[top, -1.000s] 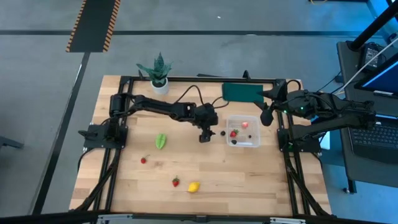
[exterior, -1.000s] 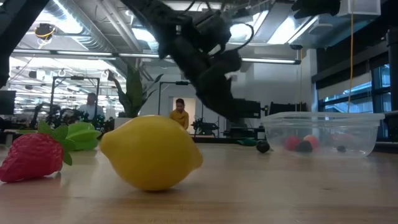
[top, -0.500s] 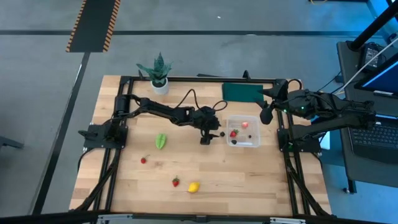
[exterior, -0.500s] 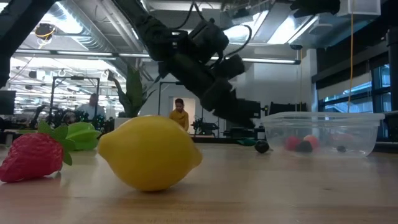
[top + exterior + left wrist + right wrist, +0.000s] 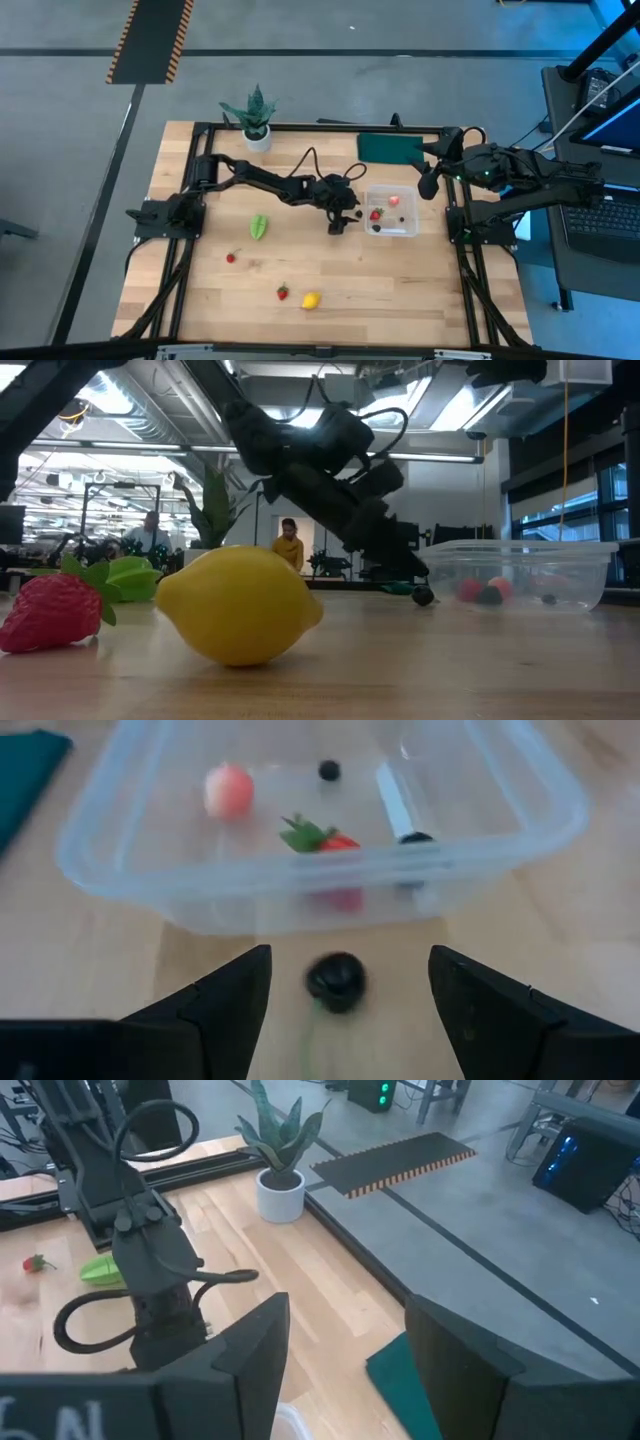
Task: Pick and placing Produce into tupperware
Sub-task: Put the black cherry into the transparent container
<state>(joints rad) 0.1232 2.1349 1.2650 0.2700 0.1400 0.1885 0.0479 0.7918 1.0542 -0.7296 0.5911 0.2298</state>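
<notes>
Left gripper (image 5: 338, 982) low over the table (image 5: 400, 290), fingers (image 5: 215, 1005) spread around a dark berry (image 5: 335, 980) just beside the tupperware (image 5: 150, 870). Right gripper (image 5: 428, 183) waiting apart, fingers parted.

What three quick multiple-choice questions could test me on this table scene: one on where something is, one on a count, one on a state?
1. Where is the dark berry that the left gripper is lowered over?
A. Inside the tupperware
B. On the table just outside the tupperware
C. Beside the lemon

2. How many red strawberries lie on the bare table, outside the box?
A. Two
B. None
C. Five

3. How do the left gripper's fingers stand?
A. Shut on the berry
B. Open, one on each side of the berry
C. Shut on the lemon

Answers:
1 B: the left wrist view shows it on wood in front of the box wall.
2 A: the high view shows one and another near the lemon.
3 B: a wide gap shows between them.
</notes>
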